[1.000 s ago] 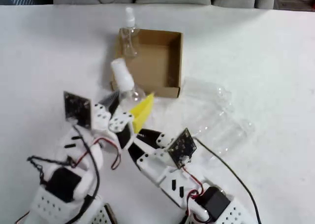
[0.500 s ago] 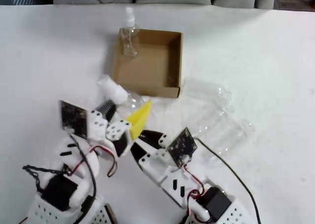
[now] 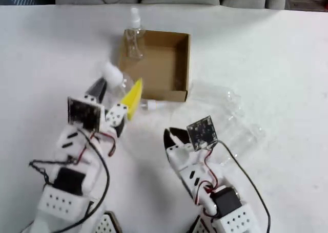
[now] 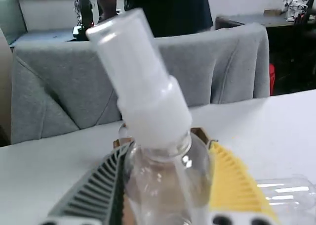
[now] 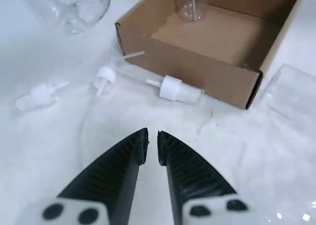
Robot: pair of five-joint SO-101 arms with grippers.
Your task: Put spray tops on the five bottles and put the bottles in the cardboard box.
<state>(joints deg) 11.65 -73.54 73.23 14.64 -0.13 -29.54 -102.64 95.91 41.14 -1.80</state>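
Beside the box (image 3: 165, 94), left pincer (image 3: 116, 89) clasps a bottle (image 4: 163, 178), probably tilted.

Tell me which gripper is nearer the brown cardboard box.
Left. The left gripper, shut on a clear plastic bottle with a white spray top, is at a front corner of the brown cardboard box; the right gripper sits farther from the box.

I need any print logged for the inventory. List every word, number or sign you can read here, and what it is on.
No text can be read in any view.
Box: plain cardboard, no print seen.
Held bottle: clear, no label.
Boards on the arms: any marks are too small to read.
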